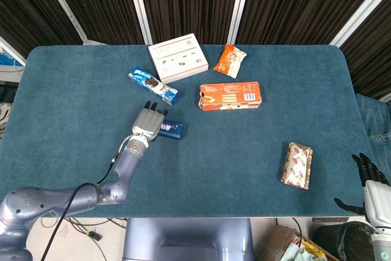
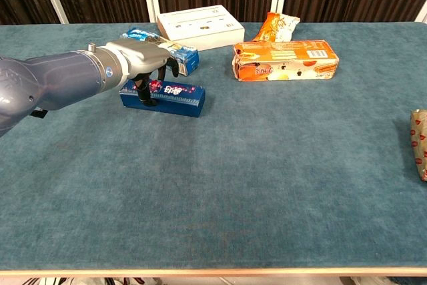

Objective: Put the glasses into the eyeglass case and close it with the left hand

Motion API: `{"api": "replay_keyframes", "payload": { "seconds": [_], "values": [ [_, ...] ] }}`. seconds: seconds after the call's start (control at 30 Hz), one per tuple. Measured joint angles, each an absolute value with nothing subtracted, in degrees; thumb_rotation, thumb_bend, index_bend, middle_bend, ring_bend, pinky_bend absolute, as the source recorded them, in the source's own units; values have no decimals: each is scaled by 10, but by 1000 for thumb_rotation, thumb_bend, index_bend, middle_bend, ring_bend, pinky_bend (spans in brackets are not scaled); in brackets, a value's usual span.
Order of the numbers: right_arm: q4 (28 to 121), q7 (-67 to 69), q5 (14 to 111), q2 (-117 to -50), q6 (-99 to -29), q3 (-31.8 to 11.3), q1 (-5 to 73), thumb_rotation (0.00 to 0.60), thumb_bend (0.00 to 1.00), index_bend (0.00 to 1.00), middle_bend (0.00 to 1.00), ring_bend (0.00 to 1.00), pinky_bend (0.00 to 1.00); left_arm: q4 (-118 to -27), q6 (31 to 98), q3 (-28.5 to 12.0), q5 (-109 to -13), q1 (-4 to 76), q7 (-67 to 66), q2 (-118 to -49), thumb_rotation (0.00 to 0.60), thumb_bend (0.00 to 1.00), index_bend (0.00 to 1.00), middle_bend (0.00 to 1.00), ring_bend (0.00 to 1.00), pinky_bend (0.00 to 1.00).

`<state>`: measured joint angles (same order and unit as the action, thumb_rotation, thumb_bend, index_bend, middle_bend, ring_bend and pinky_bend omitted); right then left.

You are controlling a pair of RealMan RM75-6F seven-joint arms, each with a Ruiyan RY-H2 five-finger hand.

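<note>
Although the task names glasses and an eyeglass case, we can find neither on the bench (image 1: 73,102); the nearest candidate is the dark blue box (image 2: 163,97), its long axis running left to right. Our left hand (image 2: 147,63) sits over the box's left end, fingers curled down around it, apparently gripping. Our right hand (image 1: 369,181) hangs off the right edge, fingers apart, holding nothing.

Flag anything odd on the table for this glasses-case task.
No glasses or eyeglass case show in either view. The left hand is over a dark blue box instead, fingers curled down around its left end. The rest is snack packaging: white box, blue-and-white box, orange box, orange pouch, silver-and-red pouch. Nothing is spilled or damaged.
</note>
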<state>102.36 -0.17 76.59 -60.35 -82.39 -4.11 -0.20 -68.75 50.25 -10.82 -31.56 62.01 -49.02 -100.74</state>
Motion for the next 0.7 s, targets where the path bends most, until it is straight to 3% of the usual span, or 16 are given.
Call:
{"api": "replay_keyframes", "payload": {
  "seconds": [0.23, 0.47, 0.7],
  "values": [
    [1024, -2, 765, -603, -823, -41, -2, 600, 158, 66, 25, 103, 161, -687, 506, -105, -311, 620, -491, -1006, 600, 339, 200, 392, 63, 93],
    [1024, -3, 764, -603, -822, -41, -1, 600, 159, 66, 25, 103, 161, -691, 505, -101, -297, 620, -501, -1002, 600, 231, 80, 171, 33, 70],
    [1025, -3, 763, -602, -820, -41, -1, 600, 160, 67, 25, 103, 161, -730, 522, -99, -301, 618, -505, -984, 600, 195, 76, 136, 31, 69]
  ]
}}
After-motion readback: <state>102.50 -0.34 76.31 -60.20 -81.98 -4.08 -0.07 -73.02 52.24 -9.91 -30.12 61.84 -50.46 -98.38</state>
